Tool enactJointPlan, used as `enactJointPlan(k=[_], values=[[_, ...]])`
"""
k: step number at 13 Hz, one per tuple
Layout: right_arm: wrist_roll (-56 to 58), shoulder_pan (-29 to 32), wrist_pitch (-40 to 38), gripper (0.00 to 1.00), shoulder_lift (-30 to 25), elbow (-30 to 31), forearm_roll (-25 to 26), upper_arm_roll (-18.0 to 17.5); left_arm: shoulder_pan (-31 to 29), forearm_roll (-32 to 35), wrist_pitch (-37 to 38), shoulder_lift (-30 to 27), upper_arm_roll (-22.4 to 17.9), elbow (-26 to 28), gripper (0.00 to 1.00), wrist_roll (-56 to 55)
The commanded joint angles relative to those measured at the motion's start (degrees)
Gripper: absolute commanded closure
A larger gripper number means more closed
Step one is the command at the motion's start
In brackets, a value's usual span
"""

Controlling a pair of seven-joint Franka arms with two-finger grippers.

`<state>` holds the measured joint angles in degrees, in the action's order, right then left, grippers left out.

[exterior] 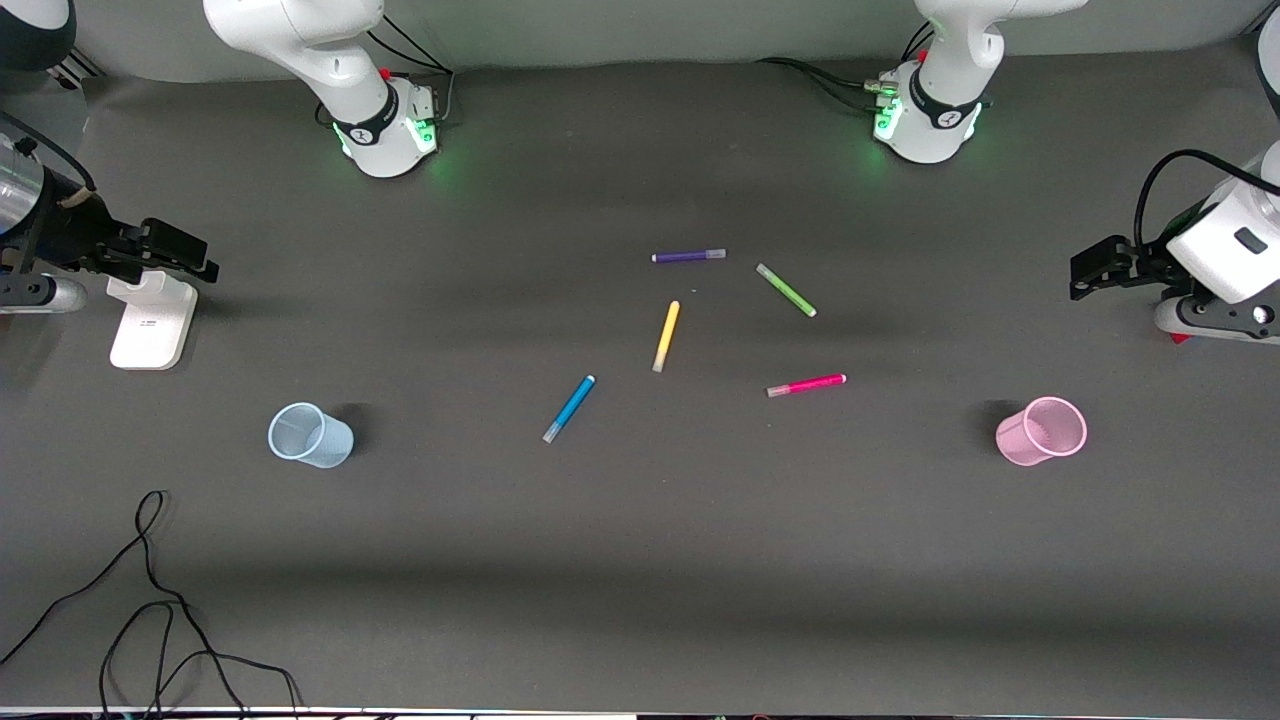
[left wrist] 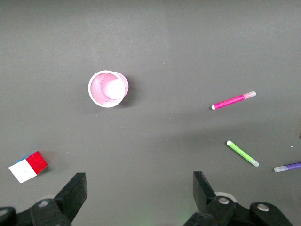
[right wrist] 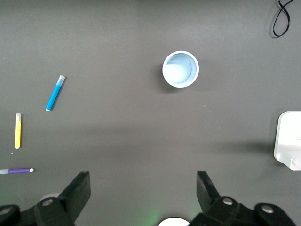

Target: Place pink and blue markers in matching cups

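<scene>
Crosswise, pink marker (exterior: 806, 385) (cap away from pink cup)

Left arm base (exterior: 928, 120): at the top edge of the front view, green light glowing at its foot.
Left arm: waits, wrist raised over its own end of the table.
Left gripper (exterior: 1085, 272): in the air, wrist camera looking straight down; fingers (left wrist: 75, 190) spread wide with nothing between them.
Right arm base (exterior: 385, 130): at the top edge of the front view, green light at its foot.
Right arm: wrist raised over its own end of the table.
Right gripper (exterior: 190, 258): in the air, camera facing down; fingers (right wrist: 80, 188) wide apart, holding nothing.
</scene>
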<state>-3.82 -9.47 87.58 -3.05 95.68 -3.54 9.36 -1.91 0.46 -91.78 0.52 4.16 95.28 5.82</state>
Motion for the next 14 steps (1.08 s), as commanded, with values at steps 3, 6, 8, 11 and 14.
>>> enactJointPlan(k=[3, 6, 8, 11, 14], values=[[0.5, -0.6, -3.3, 0.00, 1.2, -2.1, -1.1, 0.6, -0.5, 0.2, 1.4, -0.5, 0.4, -0.8, 0.00, 0.6], [0.1, -1.2, -4.1, 0.00, 0.9, -2.2, -0.7, 0.1, -0.5, 0.2, 1.3, -0.2, 0.4, -1.1, 0.00, -0.3], [-7.3, -3.1, -4.2, 0.00, 3.2, -5.0, -0.6, -0.6, -0.4, 0.0, 1.4, 0.4, 0.4, -1.9, 0.00, -1.2], [-26.7, -10.5, -4.6, 0.00, 11.4, -12.9, -1.6, -0.7, 0.8, -0.4, 3.1, 0.3, 1.5, -2.4, 0.00, -17.0], [-42.6, -15.7, -4.5, 0.00, 20.6, -23.0, -7.4, -0.8, 1.6, -0.6, 3.4, 0.4, 5.6, -2.4, 0.00, -36.7]])
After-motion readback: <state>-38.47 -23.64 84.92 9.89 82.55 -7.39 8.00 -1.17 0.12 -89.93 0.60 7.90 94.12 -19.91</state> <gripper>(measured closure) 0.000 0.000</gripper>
